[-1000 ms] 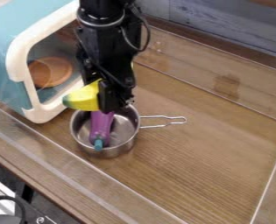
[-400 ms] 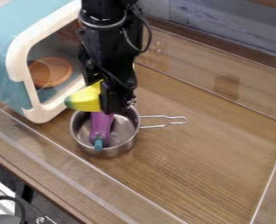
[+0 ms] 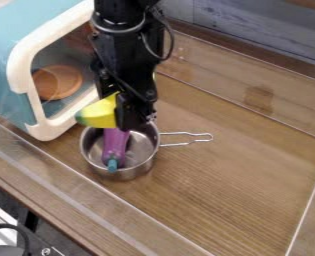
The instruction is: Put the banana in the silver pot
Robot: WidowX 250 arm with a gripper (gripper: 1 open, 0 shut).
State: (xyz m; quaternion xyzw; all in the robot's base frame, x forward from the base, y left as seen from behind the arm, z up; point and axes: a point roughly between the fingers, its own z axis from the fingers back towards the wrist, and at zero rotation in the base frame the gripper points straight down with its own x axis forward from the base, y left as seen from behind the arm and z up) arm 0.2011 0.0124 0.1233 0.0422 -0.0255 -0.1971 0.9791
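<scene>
Banana [image 3: 98,112]: you have it in the air, at the lower end of the arm, over the left rim of the pot and clear of the surface; it is not yet inside.
Tool [image 3: 116,112]: partly closed, pointing straight down; the banana sits at its tip and appears pinched there, though the fingers themselves are hidden behind the arm's dark body.
Pot [image 3: 136,158]: upright on the surface directly under the tool, wire handle pointing right.
Eggplant [image 3: 113,148]: already lying in the pot, purple body with a green-blue end near the front rim; it takes up part of the floor you are aiming for.
Oven [image 3: 20,70]: teal and cream toy at left, with an orange bowl [image 3: 56,82] in its opening; neither is part of your task.
Done: pick-up and carry look complete, since the banana is lifted and over the pot.
Left: lower a little, centre the banana over the free space beside the eggplant, release, then check it rests within the rim.
Risk: released from here, it could catch the left rim and roll out.
</scene>
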